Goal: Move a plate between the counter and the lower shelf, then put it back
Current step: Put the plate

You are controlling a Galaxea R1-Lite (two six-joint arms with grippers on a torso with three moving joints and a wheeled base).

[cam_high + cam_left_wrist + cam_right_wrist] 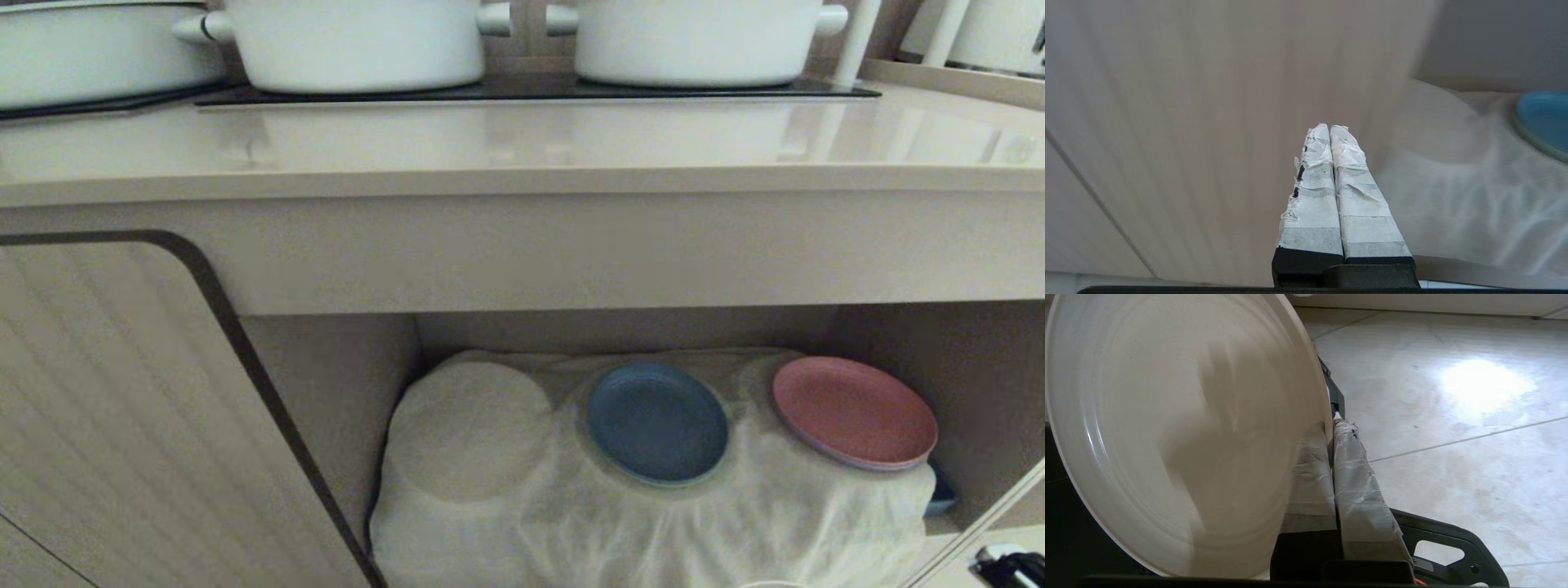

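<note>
The right pincer (pixel 1331 428) is clamped tight on the rim of the plate (pixel 1180 433), which is roughly level in its grip out over the tiled floor (pixel 1453 437), low and away from the surface (pixel 522 139). So the cream plate rests on neither the surface nor the lower shelf (pixel 653 523) right now; it is in the air. From that alone I cannot say which leg of the trip this is. At the least, one set-down is left, and possibly a whole second carry.

The left pincer (pixel 1329 128) is pressed shut on nothing, parked beside the ribbed cabinet door (pixel 122 408) left of the lower shelf.

On the shelf's wrinkled cloth, a blue plate (pixel 657 422) sits in the middle and a pink plate (pixel 853 412) to its right; to the left of the blue plate is a free, round, pressed-flat patch of cloth (pixel 473 429), the likely landing place. Above the shelf, the thick front edge of the surface overhangs the opening, so the plate must go in low and flat. White pots (pixel 359 41) stand at the back of the surface, leaving its front strip bare.
</note>
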